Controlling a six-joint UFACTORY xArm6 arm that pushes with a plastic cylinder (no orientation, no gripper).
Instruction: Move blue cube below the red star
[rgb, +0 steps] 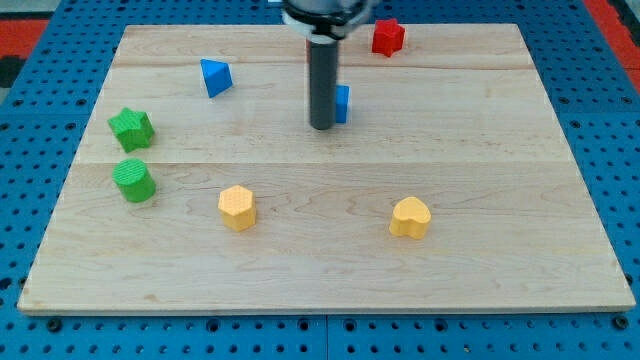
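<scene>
While standing near the view's top middle, resting my tip (321, 126) on the worktop (500, 250), right at the view's left side of the blue cube (342, 103). Probably touching it, though hard to be sure, with most of that block hiding behind the dark rod and only its right edge peeking out.

Carrying no claw on this arm, only the straight rod, so gripping nothing and merely leaning beside the block.

Seeing the blue cube sitting lower in the view than the red star (388, 37), and to the view's left of it, the two being near each other but clearly apart. Finding the red star lying close to the worktop's top edge, right of the rod.

Noting a blue triangular block (215, 77) lying to the view's left of the rod, well apart from my tip. Spotting a green star (131, 128) near the left edge, with a green rounded block (133, 180) sitting just below it. Placing a yellow hexagon (237, 208) in the lower left part and a yellow heart (410, 217) in the lower right part, both lying well away from my tip and from the blue cube.
</scene>
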